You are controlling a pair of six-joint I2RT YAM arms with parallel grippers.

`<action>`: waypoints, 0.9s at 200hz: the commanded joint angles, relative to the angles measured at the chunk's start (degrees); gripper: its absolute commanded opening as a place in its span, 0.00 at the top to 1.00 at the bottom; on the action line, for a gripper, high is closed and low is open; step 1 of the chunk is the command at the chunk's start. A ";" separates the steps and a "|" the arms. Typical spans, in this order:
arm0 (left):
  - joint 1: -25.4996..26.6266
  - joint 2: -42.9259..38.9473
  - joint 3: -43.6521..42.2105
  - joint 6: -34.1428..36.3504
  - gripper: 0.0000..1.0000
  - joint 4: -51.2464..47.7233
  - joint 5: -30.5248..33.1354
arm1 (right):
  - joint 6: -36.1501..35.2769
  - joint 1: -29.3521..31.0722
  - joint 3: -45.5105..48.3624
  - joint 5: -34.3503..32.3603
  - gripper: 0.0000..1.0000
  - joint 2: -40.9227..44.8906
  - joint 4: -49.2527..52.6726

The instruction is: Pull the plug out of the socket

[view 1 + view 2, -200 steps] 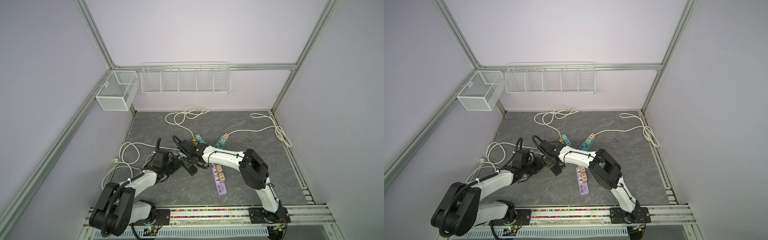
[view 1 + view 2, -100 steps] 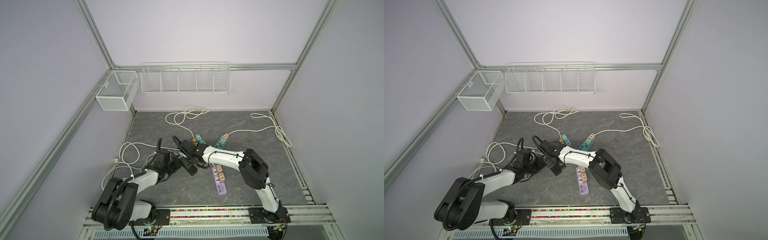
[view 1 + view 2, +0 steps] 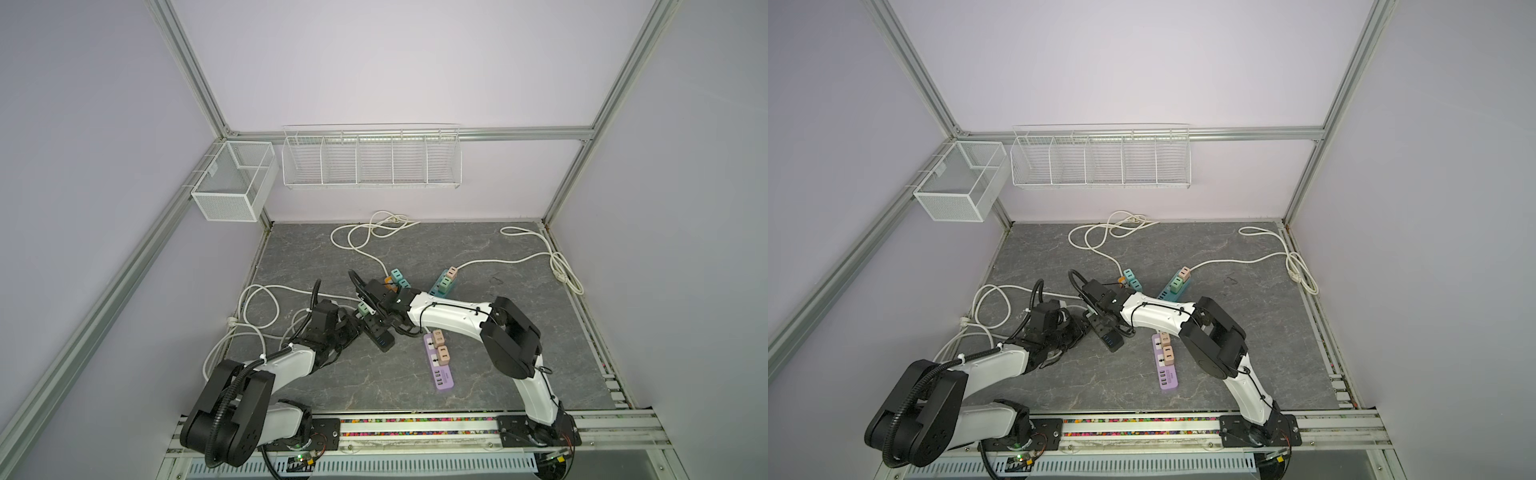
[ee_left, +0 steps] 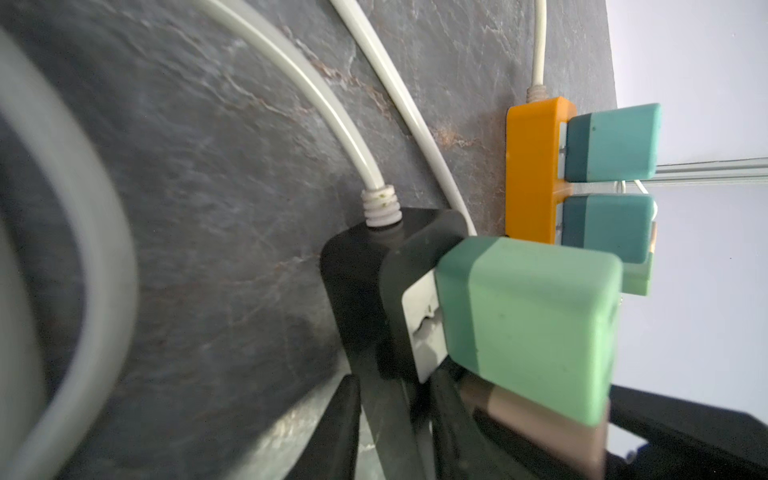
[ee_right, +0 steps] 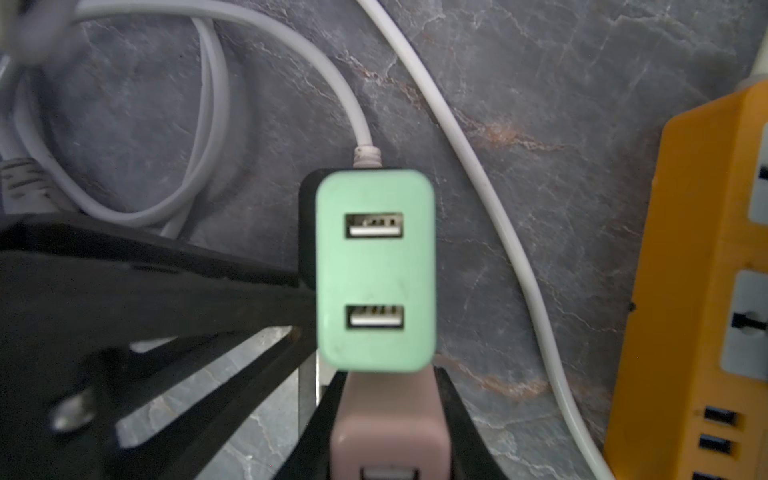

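A black socket strip (image 3: 381,337) lies mid-floor on a white cable. A green plug (image 5: 374,270) and a pink plug (image 5: 390,428) stand in it side by side. My right gripper (image 5: 388,380) comes down from above and is shut on the pink plug, one black finger on each flank. My left gripper (image 4: 395,399) lies low on the floor at the strip's end and is part open around the strip's body (image 4: 365,282). In both top views the two grippers (image 3: 353,328) (image 3: 1100,318) meet over the strip, and the pink plug is hidden there.
An orange strip (image 3: 388,280) with teal plugs lies just behind the black one. A teal strip (image 3: 444,286) and a purple strip (image 3: 440,368) with pink plugs lie to the right. White cable loops (image 3: 257,307) lie left and behind. Wire baskets (image 3: 370,158) hang on the back wall.
Both pairs of fingers have narrowed, the right onto the pink plug and the left around the black strip. The left gripper edged slightly toward the strip. Strip and plugs have not shifted.
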State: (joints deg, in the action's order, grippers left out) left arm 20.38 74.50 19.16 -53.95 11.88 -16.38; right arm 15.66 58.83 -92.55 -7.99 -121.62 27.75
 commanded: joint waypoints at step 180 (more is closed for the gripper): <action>2.77 1.67 -1.76 -1.28 0.75 -13.21 9.86 | 2.34 -1.58 3.78 -3.43 0.79 4.92 -3.15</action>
State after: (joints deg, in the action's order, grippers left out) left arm 23.05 73.12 19.42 -55.07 10.04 -10.52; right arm 16.75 58.96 -90.17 -8.69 -120.36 25.21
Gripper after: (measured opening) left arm 0.262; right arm 0.306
